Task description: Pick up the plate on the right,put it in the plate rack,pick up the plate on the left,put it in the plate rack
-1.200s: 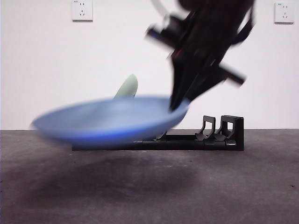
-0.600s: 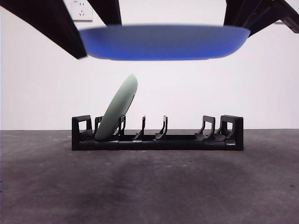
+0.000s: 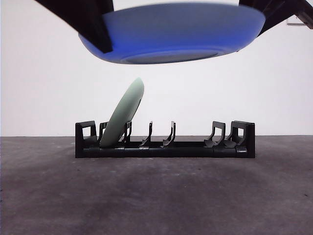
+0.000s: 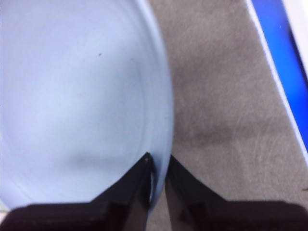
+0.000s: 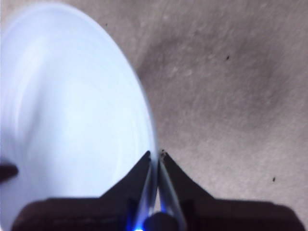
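Front cam low, level w/ table (image 3: 156, 196); both wrist cams look down close; all share blue plate (image 3: 171, 34).

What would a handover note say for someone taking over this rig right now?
Left gripper: shut on the rim of the blue plate.
Right gripper: shut on the same plate's rim, at the opposite edge.
Blue plate: held by both arms, roughly level, high above the plate rack.
Green plate: already in the rack, leaning in the slots near its left end as the front view shows it.
Done: one plate racked, second plate lifted.
Left: tip the blue plate upright, lower it into a free slot, release.
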Motion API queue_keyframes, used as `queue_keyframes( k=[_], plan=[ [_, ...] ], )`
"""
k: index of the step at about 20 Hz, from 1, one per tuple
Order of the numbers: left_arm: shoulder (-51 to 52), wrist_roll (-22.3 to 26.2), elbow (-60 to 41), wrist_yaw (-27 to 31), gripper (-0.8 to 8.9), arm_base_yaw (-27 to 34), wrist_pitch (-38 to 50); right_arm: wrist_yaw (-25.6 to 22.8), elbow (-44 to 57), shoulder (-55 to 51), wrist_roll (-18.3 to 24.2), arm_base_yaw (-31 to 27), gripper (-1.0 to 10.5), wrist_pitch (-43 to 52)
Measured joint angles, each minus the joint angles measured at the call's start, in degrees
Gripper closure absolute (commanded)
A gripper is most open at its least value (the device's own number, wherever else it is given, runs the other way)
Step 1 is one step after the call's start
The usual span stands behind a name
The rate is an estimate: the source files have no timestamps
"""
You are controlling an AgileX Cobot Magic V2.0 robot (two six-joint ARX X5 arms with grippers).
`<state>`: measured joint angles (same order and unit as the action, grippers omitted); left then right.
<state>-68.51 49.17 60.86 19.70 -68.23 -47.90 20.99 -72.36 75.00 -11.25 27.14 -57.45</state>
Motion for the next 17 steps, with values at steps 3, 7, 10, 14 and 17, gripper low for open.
queue_keyframes(
  k=[3, 7, 10, 14, 17],
  plan=[
    [0.1, 0.4, 0.2, -0.2, 8.21, -0.1, 0.2, -0.1, -1.1, 0.0, 0.1, 0.0, 9.5, -0.4],
    [0.1, 0.1, 0.2, -2.1, 8.21, -0.1, 0.1, 0.2, -1.8, 0.0, 0.4, 0.0, 6.2, 0.3],
    [0.0, -1.0, 0.2, -5.8, 8.21, 0.0, 0.3, 0.6, -3.6, -0.2, 1.8, 0.3, 5.9, 0.2],
    [0.0, -3.3, 0.2, -10.1, 8.22, 0.5, 4.5, -6.4, -8.9, -4.0, 3.1, 0.3, 5.9, 1.5],
    [-0.2, -8.3, 0.2, -15.1, 8.22, 3.7, 11.7, -15.2, -13.6, -10.8, 3.5, 0.3, 6.0, 2.2]
  ],
)
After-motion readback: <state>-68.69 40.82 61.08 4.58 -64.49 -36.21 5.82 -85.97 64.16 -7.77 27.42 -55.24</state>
